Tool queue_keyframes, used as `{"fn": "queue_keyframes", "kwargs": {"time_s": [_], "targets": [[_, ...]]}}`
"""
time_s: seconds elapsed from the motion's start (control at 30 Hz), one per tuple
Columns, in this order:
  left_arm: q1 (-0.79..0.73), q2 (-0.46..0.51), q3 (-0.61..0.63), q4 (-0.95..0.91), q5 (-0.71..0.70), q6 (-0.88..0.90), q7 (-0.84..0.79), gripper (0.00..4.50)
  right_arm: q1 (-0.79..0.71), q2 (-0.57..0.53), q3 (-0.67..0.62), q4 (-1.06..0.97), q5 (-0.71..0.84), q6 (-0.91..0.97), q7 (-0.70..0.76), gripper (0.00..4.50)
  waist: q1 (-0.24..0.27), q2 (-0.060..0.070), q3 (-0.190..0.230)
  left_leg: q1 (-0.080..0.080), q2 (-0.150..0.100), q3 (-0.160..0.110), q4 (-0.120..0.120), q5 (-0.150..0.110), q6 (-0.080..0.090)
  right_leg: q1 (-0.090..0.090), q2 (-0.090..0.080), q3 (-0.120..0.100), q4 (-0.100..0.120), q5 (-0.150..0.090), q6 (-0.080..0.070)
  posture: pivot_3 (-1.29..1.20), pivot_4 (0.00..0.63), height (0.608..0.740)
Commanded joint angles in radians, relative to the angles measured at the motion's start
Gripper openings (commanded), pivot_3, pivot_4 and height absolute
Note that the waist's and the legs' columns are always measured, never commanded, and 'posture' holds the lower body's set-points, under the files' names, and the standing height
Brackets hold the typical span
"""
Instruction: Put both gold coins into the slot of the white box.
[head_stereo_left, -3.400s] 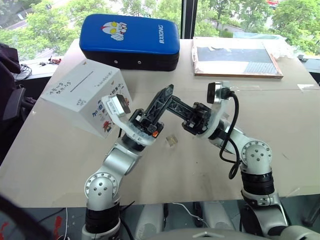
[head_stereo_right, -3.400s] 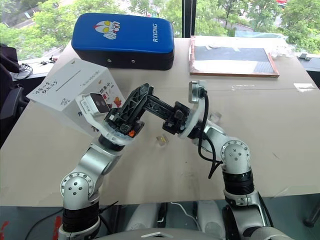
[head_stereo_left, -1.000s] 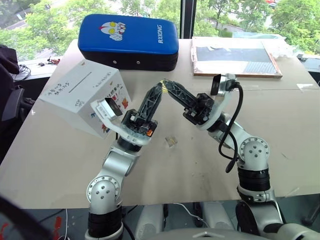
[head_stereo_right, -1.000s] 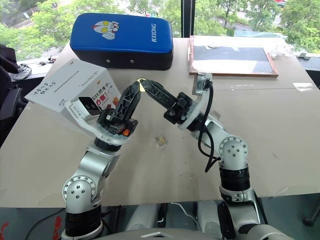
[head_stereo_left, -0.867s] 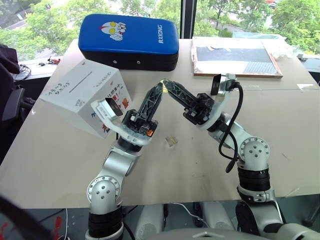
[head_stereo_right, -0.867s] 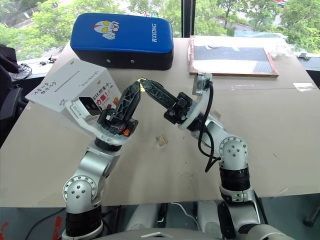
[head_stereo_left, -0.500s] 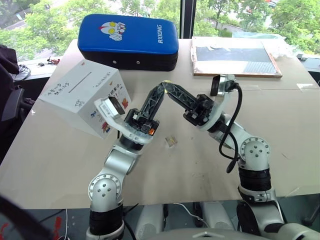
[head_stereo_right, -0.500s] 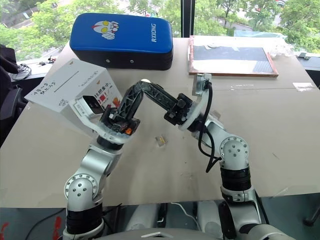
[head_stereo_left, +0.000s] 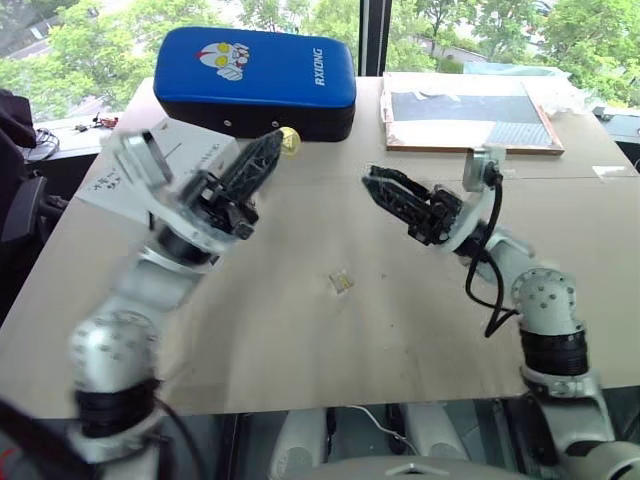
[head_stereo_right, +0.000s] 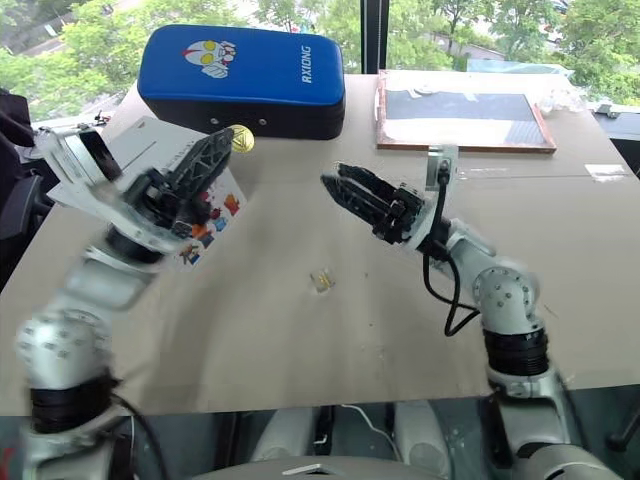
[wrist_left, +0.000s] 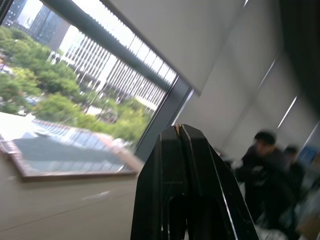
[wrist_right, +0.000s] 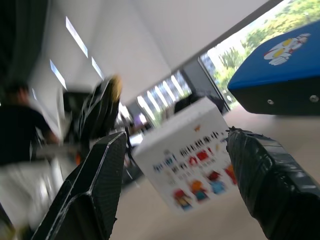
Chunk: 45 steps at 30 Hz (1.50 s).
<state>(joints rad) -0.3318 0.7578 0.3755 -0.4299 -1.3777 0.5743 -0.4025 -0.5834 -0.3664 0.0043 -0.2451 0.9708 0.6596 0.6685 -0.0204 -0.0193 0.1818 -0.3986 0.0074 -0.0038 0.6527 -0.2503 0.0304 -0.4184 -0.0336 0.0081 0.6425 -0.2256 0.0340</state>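
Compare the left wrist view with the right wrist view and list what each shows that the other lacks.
Left wrist view alone: the shut left gripper seen end-on, a framed dark board on the table, and buildings outside the window. Right wrist view alone: the open right gripper, the white box, the blue padded case, and the gold coin pinched at the left gripper's tip. Both: blurred people in the background and trees outside.

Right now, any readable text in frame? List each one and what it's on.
"RXIONG": white letters on the blue padded case.
Red and blue lettering beside cartoon figures on the white box: too blurred to read.
Black handwriting on the box's white face: blurred, unreadable.
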Motion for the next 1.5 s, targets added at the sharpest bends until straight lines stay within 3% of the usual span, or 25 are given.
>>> {"fn": "queue_keyframes", "kwargs": {"time_s": [0.03, 0.2, 0.3, 0.53, 0.7, 1.13, 1.47, 1.5], "targets": [[-0.016, 0.160, 0.078, 0.076, 0.102, 0.045, -0.110, 0.00, -0.058, -0.050, 0.070, -0.055, -0.138, -0.096, 0.142, 3.41, 0.000, 0.000, 0.000, 0.000, 0.000, 0.000, -0.001, 0.000, 0.000, 0.000, 0.000, 0.000, 0.000, -0.001, 0.002, 0.00, 0.150, 0.740], [0.054, 0.335, 0.104, 0.204, 0.349, 0.031, -0.231, 0.00, -0.087, -0.053, 0.118, -0.045, -0.248, -0.170, 0.202, 3.41, 0.005, 0.000, 0.000, -0.002, 0.001, 0.000, -0.005, 0.000, 0.000, -0.003, -0.001, -0.001, 0.000, -0.001, 0.001, 0.00, 0.150, 0.740], [0.085, 0.377, 0.106, 0.279, 0.452, 0.009, -0.266, 0.00, -0.088, -0.046, 0.134, -0.041, -0.279, -0.186, 0.215, 3.41, 0.004, 0.000, 0.001, -0.004, 0.000, 0.001, -0.005, 0.000, -0.001, -0.006, -0.002, 0.001, 0.000, -0.001, 0.002, 0.00, 0.150, 0.740], [0.031, 0.354, 0.073, 0.422, 0.600, -0.030, -0.341, 0.00, -0.079, -0.012, 0.128, -0.022, -0.336, -0.204, 0.203, 3.41, 0.009, -0.001, 0.001, -0.016, 0.000, -0.002, -0.001, 0.003, -0.005, -0.016, -0.005, -0.004, 0.001, 0.000, 0.001, 0.00, 0.150, 0.740], [-0.012, 0.338, 0.038, 0.505, 0.665, -0.027, -0.395, 0.00, -0.074, 0.005, 0.118, -0.022, -0.347, -0.204, 0.194, 3.41, 0.008, -0.001, 0.001, -0.017, -0.002, -0.002, -0.001, 0.003, -0.005, -0.016, -0.008, -0.005, 0.001, 0.000, 0.001, 0.00, 0.150, 0.740], [-0.134, 0.383, -0.066, 0.787, 0.809, -0.030, -0.618, 0.00, -0.064, 0.031, 0.118, -0.038, -0.367, -0.197, 0.170, 3.41, 0.004, -0.001, 0.000, -0.013, -0.002, -0.001, 0.001, 0.001, -0.001, -0.016, -0.007, -0.005, 0.012, 0.000, 0.002, 0.00, 0.150, 0.740], [-0.255, 0.366, -0.140, 0.936, 0.912, -0.085, -0.688, 0.00, -0.046, 0.045, 0.123, -0.066, -0.373, -0.190, 0.137, 3.41, 0.004, -0.001, -0.001, -0.001, -0.001, 0.002, 0.003, 0.001, -0.001, -0.009, -0.004, 0.001, 0.020, -0.001, 0.001, 0.00, 0.150, 0.740], [-0.261, 0.361, -0.143, 0.939, 0.919, -0.100, -0.695, 0.27, -0.045, 0.047, 0.124, -0.068, -0.373, -0.189, 0.133, 3.45, 0.004, 0.000, -0.001, 0.000, -0.001, 0.002, 0.003, 0.001, -0.001, -0.009, -0.003, 0.002, 0.020, -0.001, 0.001, 0.00, 0.150, 0.740]]}}
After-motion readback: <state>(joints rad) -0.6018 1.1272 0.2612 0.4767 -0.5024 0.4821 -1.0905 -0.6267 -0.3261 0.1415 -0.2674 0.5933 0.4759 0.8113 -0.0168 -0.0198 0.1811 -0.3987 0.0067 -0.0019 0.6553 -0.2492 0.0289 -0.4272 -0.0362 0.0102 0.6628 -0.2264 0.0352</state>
